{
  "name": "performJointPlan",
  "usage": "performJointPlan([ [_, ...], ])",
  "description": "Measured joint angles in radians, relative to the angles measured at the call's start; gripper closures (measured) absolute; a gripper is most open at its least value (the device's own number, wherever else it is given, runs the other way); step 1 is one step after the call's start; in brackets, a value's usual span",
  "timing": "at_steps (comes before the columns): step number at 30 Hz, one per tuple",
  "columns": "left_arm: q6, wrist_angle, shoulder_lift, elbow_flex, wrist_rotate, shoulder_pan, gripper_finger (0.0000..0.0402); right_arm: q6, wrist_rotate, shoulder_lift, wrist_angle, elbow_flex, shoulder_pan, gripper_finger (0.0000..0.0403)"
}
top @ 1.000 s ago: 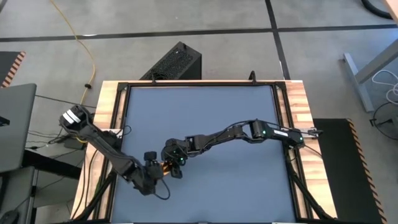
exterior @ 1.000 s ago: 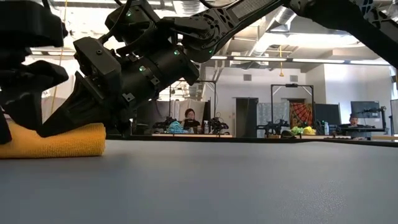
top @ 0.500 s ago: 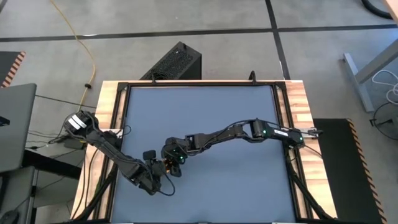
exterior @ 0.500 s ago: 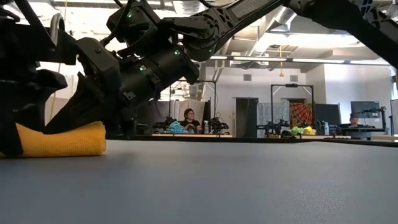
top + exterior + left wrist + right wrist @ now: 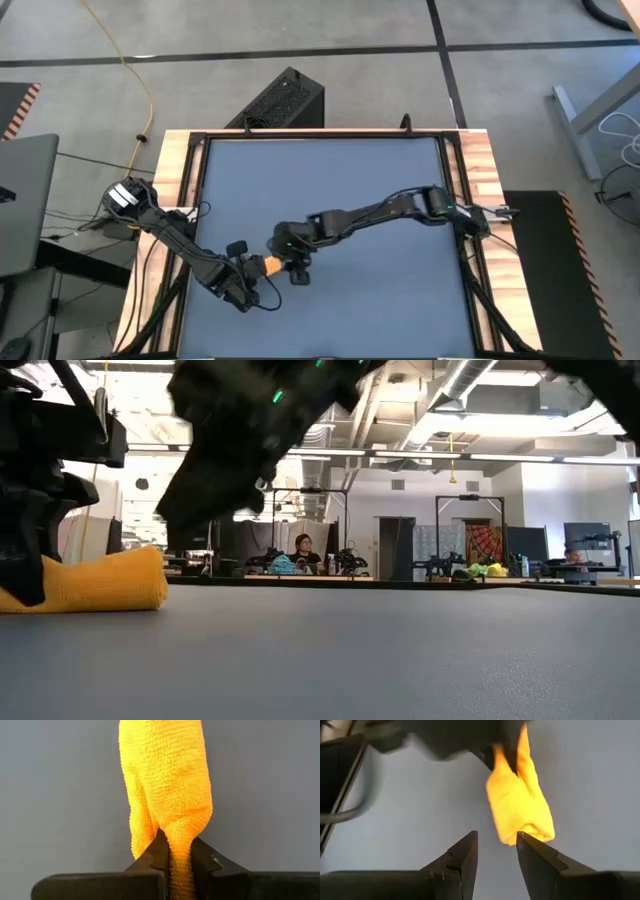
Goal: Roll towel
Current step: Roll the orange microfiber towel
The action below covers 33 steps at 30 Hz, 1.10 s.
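1. Towel [image 5: 270,265]: a small yellow-orange bundle, folded or rolled thick, lying on the grey surface [image 5: 330,190] toward the near-left part of it, between the two arm tips in the high view.
2. Same towel [image 5: 95,582] in the low view: a rounded lump resting on the surface at the far left of the picture, one end hidden behind dark arm parts.
3. Left gripper [image 5: 178,857]: fingers [image 5: 156,851] drawn narrow and pinching one end of the towel [image 5: 167,785], cloth squeezed into a thin strip between them, the rest of the cloth spreading out wider beyond the tips.
4. In the high view, left gripper [image 5: 255,266] at the towel's left end, arm reaching in from the left edge of the surface.
5. Right gripper [image 5: 497,847]: fingers [image 5: 462,857] parted, nothing between them, tips just beside the free end of the towel [image 5: 520,805]; contact with the cloth not clear.
6. In the high view, right gripper [image 5: 296,270] just to the right of the towel, arm stretched across from the right side of the surface.
7. In the low view, right arm raised and blurred above the towel, clear of the surface.
8. Beyond the surface in the low view: a room with a seated person [image 5: 303,550] at a far desk.
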Motion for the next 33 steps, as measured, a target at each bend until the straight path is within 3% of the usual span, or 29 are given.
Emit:
performJointPlan([
  [3,-0.083,-0.075,-0.036,-0.006,-0.029,-0.024,0.0382,-0.022,0.076,-0.115,-0.006,-0.126,0.030,0.0242],
  [6,-0.227,-0.160,-0.107,-0.009,-0.077,-0.047,0.0382,-0.009,0.121,-0.262,0.071,-0.341,0.058,0.0242],
  [11,-0.547,-0.205,-0.194,-0.006,-0.166,-0.041,0.0382,0.114,0.160,-0.522,0.405,-0.716,0.102,0.0242],
  [16,-0.668,-0.205,-0.172,-0.006,-0.171,0.011,0.0382,0.203,0.239,-0.680,0.703,-0.981,0.169,0.0242],
  [20,-0.710,-0.216,-0.158,-0.006,-0.182,0.029,0.0381,0.220,0.338,-0.746,0.771,-1.066,0.229,0.0242],
  [25,-0.712,-0.261,-0.161,-0.005,-0.214,0.059,0.0381,0.222,0.420,-0.754,0.770,-1.076,0.290,0.0242],
  [33,-0.760,-0.580,-0.154,0.012,-0.125,0.074,0.0381,0.222,0.448,-0.750,0.774,-1.076,0.305,0.0242],
])
